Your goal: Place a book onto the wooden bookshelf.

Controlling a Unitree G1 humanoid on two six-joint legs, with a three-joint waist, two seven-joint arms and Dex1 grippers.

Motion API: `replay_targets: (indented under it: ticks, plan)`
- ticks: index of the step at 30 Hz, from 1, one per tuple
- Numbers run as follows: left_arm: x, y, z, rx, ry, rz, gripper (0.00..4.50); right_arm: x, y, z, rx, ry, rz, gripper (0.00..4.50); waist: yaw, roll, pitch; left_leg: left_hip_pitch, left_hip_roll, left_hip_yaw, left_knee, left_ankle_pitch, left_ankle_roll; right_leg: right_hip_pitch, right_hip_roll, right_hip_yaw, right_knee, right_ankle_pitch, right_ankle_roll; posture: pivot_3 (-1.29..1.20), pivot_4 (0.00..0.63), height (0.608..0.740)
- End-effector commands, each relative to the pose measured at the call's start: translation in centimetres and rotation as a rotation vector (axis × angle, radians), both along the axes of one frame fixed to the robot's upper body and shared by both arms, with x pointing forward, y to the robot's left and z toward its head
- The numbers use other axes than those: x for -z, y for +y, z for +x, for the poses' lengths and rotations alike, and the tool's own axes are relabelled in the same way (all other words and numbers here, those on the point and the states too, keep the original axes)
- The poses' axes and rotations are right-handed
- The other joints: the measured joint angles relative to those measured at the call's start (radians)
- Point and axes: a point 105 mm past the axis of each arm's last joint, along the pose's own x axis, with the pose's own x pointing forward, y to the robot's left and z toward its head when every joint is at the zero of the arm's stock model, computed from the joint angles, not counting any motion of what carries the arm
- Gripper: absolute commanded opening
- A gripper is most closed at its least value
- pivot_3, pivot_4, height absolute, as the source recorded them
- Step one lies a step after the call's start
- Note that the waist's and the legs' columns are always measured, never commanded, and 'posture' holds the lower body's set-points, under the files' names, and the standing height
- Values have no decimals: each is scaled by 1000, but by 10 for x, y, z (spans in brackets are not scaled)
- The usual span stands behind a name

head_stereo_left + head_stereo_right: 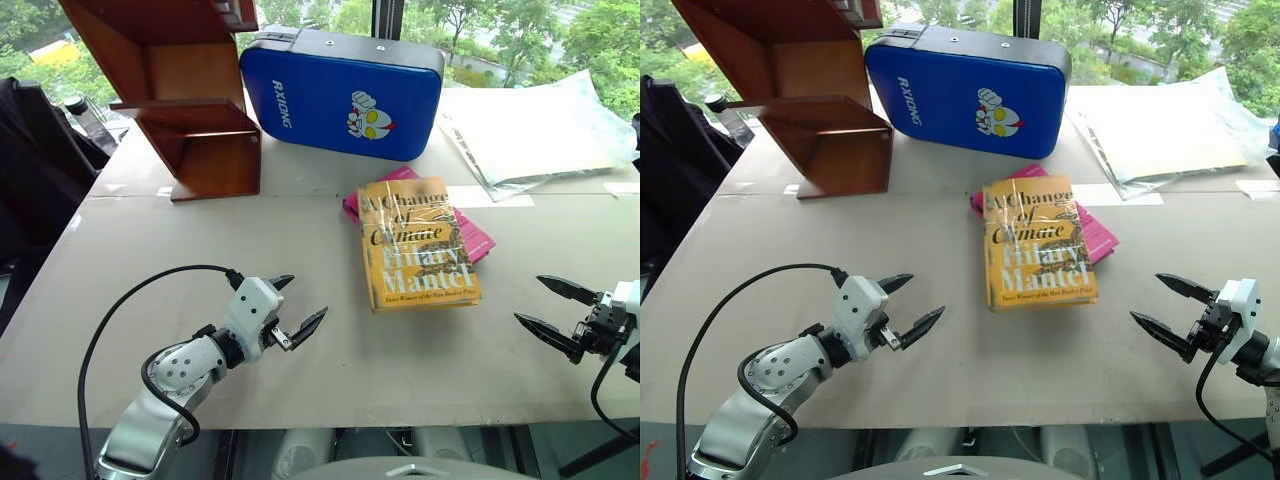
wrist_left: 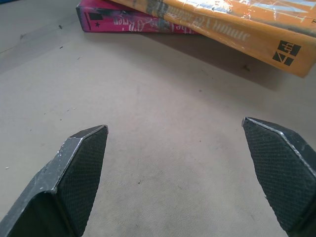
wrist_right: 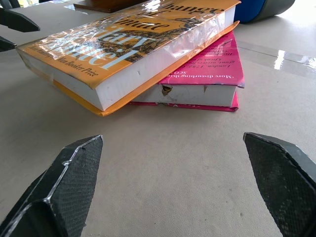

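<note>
Bench (image 1: 300,380) first: we hover both grippers, left (image 1: 295,318) and right (image 1: 550,312), jaws released, flanking the book (image 1: 415,245); next, grasp it, bookshelf (image 1: 190,110) at eleven o'clock.

Bright window daylight, glare on book (image 3: 123,44)

A glossy blue hard case (image 1: 340,92) with a cartoon emblem stands at the far edge of the grey worktop (image 1: 200,250). A thin pink book (image 3: 207,74) lies mid-worktop. Clear plastic-wrapped sheets (image 1: 535,130) occupy the far right corner.
</note>
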Motion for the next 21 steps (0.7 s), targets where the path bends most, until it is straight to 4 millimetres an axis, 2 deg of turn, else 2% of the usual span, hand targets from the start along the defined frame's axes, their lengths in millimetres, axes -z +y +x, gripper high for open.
replay_targets:
  ticks: [1, 10, 21]
  plan:
    - [-3, 3, 3, 16, -37, 19, 4482, -7, 0, -2, -13, -28, -22, 4500, 0, 0, 0, 0, 0, 0, 0, 0, 0, 0, 0, 0, 0, 0, 0, 0, 150, 740]
    - [2, 5, 8, 25, -35, -2, 4482, -8, -3, -5, 0, -35, -37, 4500, 0, 1, 0, 0, 0, 0, 0, 0, 0, 0, 0, 0, 0, 0, 0, 0, 150, 740]
    - [-2, 1, 12, 70, -57, -2, 4482, -14, -1, -4, 3, -61, -39, 4500, 1, 1, -1, 0, 0, 0, 0, 0, 0, 0, 0, 0, 0, 0, 0, 0, 150, 740]
